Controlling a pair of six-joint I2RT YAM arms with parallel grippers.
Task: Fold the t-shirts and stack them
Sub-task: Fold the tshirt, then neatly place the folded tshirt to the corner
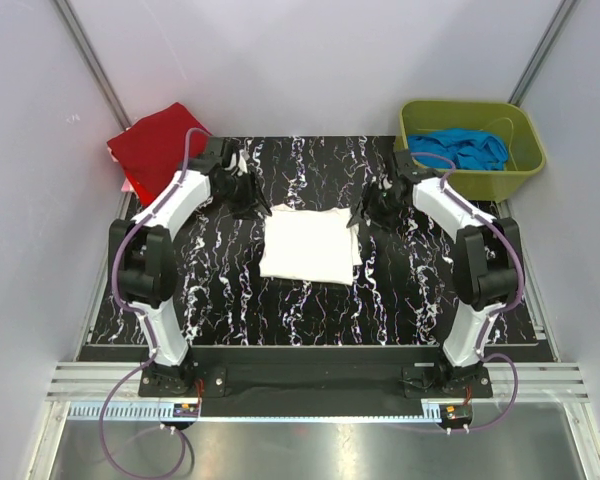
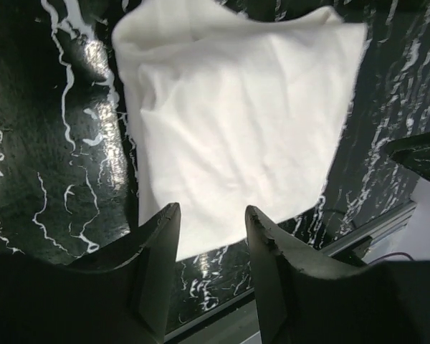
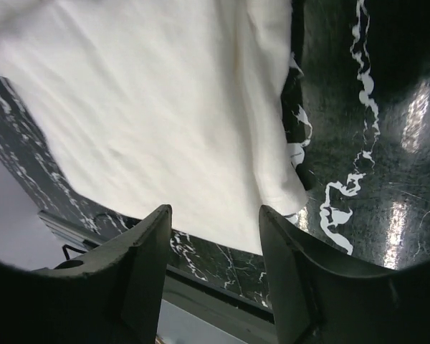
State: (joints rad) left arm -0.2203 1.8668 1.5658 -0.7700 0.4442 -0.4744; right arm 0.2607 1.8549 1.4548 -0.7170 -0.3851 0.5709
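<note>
The folded white cloth t-shirt (image 1: 308,245) lay between the half-open, empty left gripper (image 1: 248,197) and right gripper (image 1: 372,211), with the folded red cloth t-shirt (image 1: 158,145) nearer the left one.

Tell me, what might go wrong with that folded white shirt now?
The white shirt is loosely folded, a lower layer peeking out on its right; with both jaws open and holding nothing, a lift by one edge could let it unfold.
The red stack sits on the mat in the far left corner, so the shirt may drag or land askew there.
</note>
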